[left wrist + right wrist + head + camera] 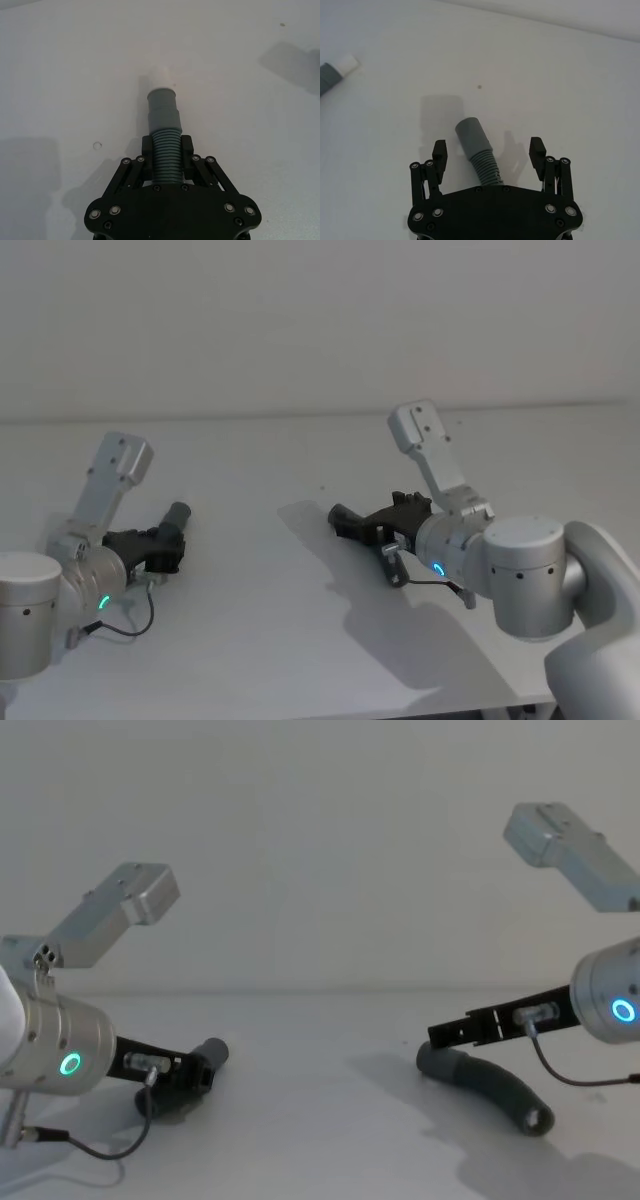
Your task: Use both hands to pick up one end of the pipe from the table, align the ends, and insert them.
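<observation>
Left gripper [167,145] sits low at the table's [250,640] left side, jaws clamped on the ribbed part of the plug piece [165,120]. That piece's grey cuff and white plug tip [162,79] stick out past the fingertips, pointing away from the palm; cannot tell if the tip touches the table. In the chest view this piece [210,1052] angles slightly up out of the left gripper [190,1075]. Right gripper [488,148] is on the right side, low over the table, with fingers [439,150] spread wide apart and not touching anything. The socket piece [476,145] lies on the table between them, smooth cuff forward and ribbed part running under the palm. From the chest view it [485,1085] curves flat on the table. The two pieces are well apart.
</observation>
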